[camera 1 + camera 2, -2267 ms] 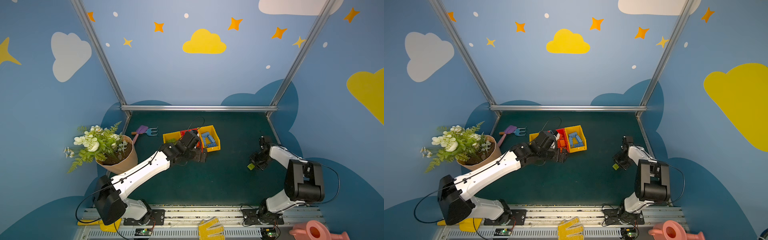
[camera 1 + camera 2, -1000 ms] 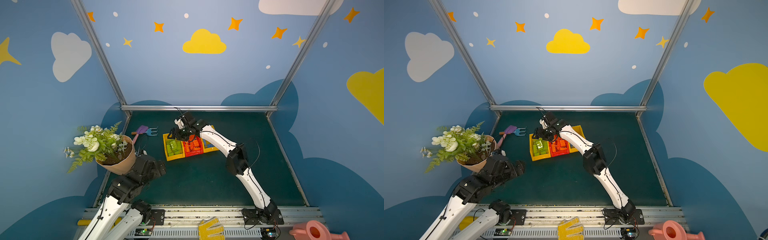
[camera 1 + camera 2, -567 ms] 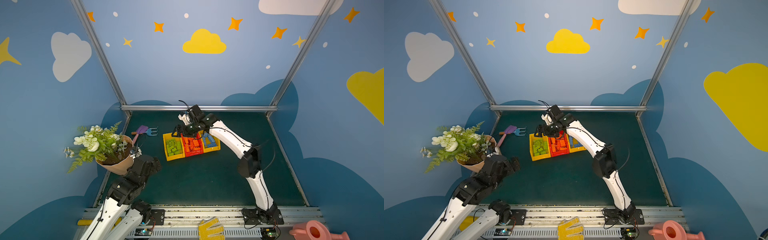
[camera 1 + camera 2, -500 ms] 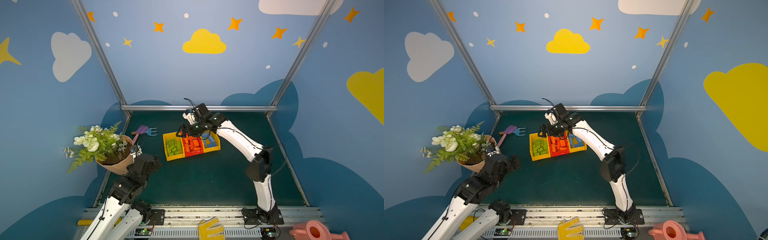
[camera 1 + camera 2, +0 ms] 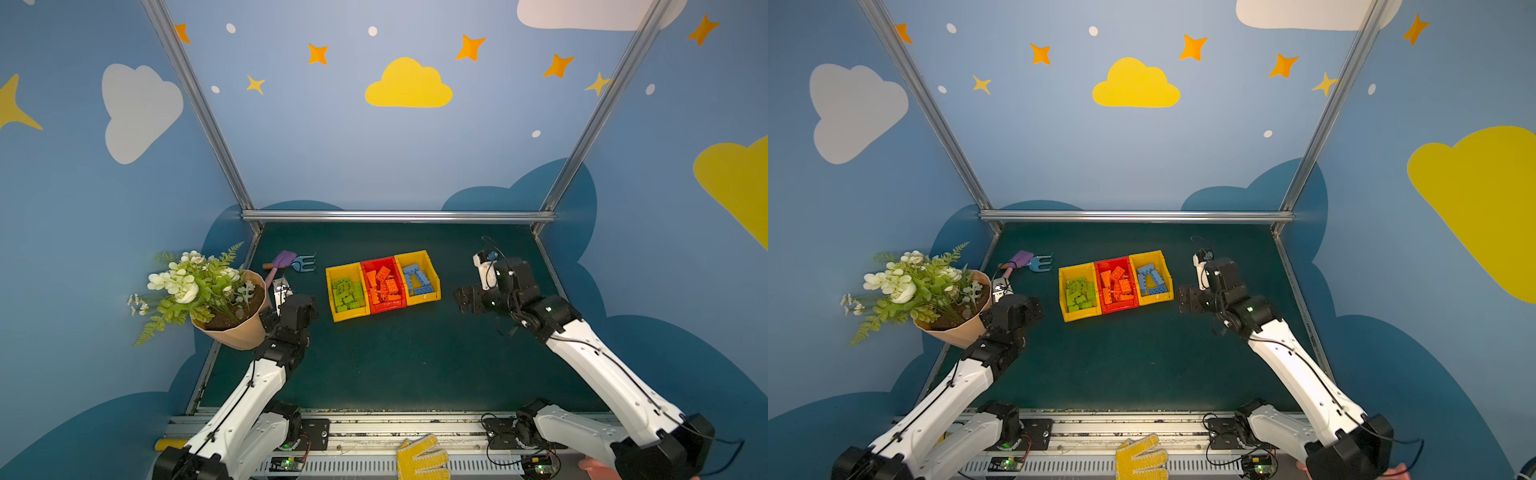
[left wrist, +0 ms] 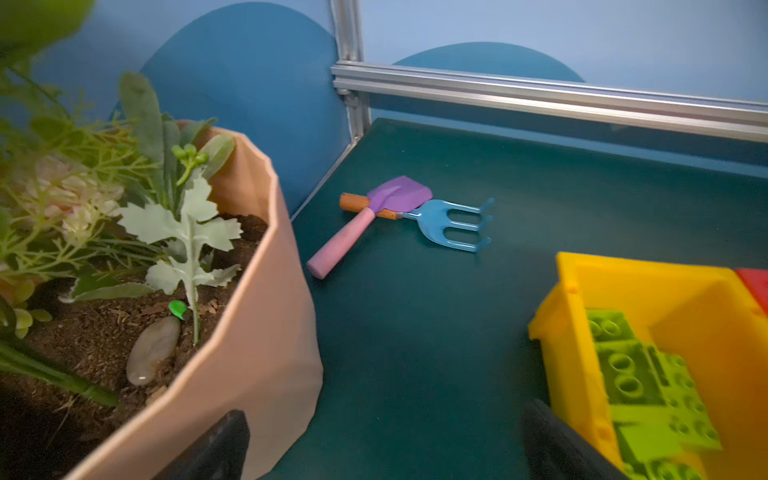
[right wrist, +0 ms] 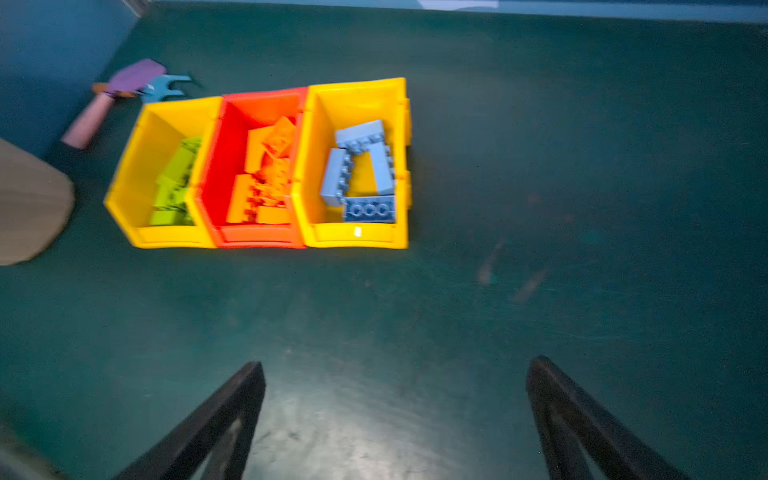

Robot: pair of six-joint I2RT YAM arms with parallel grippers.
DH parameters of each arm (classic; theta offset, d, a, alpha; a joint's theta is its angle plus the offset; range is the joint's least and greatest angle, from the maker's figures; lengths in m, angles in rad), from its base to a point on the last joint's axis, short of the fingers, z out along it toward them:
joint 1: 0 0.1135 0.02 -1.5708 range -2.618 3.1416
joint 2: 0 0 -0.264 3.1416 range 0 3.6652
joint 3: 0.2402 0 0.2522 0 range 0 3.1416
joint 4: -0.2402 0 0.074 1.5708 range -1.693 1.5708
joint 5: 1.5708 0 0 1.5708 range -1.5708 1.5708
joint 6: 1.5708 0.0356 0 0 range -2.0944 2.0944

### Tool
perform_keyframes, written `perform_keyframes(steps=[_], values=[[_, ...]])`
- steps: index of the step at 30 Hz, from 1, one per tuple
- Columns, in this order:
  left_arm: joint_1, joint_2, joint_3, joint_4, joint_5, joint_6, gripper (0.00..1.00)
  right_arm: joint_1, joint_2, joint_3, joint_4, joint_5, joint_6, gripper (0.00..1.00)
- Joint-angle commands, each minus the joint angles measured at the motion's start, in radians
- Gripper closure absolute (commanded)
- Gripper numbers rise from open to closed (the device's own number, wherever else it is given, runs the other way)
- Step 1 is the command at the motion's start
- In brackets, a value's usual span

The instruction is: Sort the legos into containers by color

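Observation:
Three joined containers sit mid-table in both top views: a yellow bin (image 5: 331,297) holding green legos (image 5: 348,294), a red bin (image 5: 388,306) holding orange legos (image 5: 384,284), and a yellow bin (image 5: 424,300) holding blue legos (image 5: 417,280). The right wrist view shows the same row, green legos (image 7: 174,183), orange (image 7: 266,183), blue (image 7: 361,166). My right gripper (image 5: 463,300) (image 7: 397,365) hangs open and empty, to the right of the bins. My left gripper (image 5: 301,302) (image 6: 384,432) is open and empty between the flower pot and the green-filled bin (image 6: 582,291).
A tan flower pot (image 5: 232,328) with white flowers stands at the left edge, close to my left wrist. Purple and blue toy garden tools (image 5: 291,262) lie behind it. A yellow glove (image 5: 422,457) rests on the front rail. A metal frame bar (image 5: 395,216) bounds the back.
My right arm, which reached over the bins, has pulled back to their right, and its jaws have spread wider. The left arm has moved from the bins to the pot.

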Motion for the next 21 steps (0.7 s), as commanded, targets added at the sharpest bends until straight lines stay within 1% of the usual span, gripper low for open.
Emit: perform_keyframes(steps=[1, 2, 4, 8, 10, 12, 14, 15, 16, 18, 19, 21], values=[[0.082, 0.061, -0.034, 0.243, 0.117, 0.074, 0.00, -0.039, -0.085, -0.160, 0.258, 0.258, -0.172, 0.04], [0.102, 0.087, -0.054, 0.285, 0.120, 0.084, 0.00, -0.066, -0.113, -0.219, 0.333, 0.260, -0.190, 0.04], [0.144, 0.117, -0.085, 0.342, 0.176, 0.094, 0.00, -0.127, -0.145, -0.326, 0.468, 0.250, -0.186, 0.04], [0.211, 0.165, -0.163, 0.494, 0.261, 0.090, 0.00, -0.260, -0.117, -0.458, 0.663, 0.176, -0.153, 0.04], [0.240, 0.205, -0.184, 0.553, 0.303, 0.083, 0.00, -0.311, -0.070, -0.502, 0.757, 0.142, -0.160, 0.04], [0.260, 0.246, -0.187, 0.604, 0.340, 0.073, 0.00, -0.334, -0.011, -0.537, 0.865, 0.118, -0.219, 0.04], [0.267, 0.288, -0.187, 0.666, 0.383, 0.075, 0.00, -0.359, 0.049, -0.556, 0.951, 0.100, -0.249, 0.04], [0.272, 0.309, -0.176, 0.670, 0.403, 0.076, 0.00, -0.377, 0.085, -0.564, 0.994, 0.069, -0.254, 0.04], [0.272, 0.322, -0.152, 0.639, 0.427, 0.083, 0.00, -0.398, 0.115, -0.570, 1.032, 0.024, -0.252, 0.04], [0.272, 0.344, -0.142, 0.656, 0.489, 0.086, 0.00, -0.433, 0.186, -0.576, 1.094, -0.060, -0.258, 0.04], [0.273, 0.353, -0.158, 0.700, 0.507, 0.073, 0.00, -0.445, 0.220, -0.566, 1.093, -0.090, -0.257, 0.04], [0.272, 0.405, -0.198, 0.844, 0.529, 0.060, 0.00, -0.463, 0.292, -0.568, 1.167, -0.143, -0.245, 0.04]])
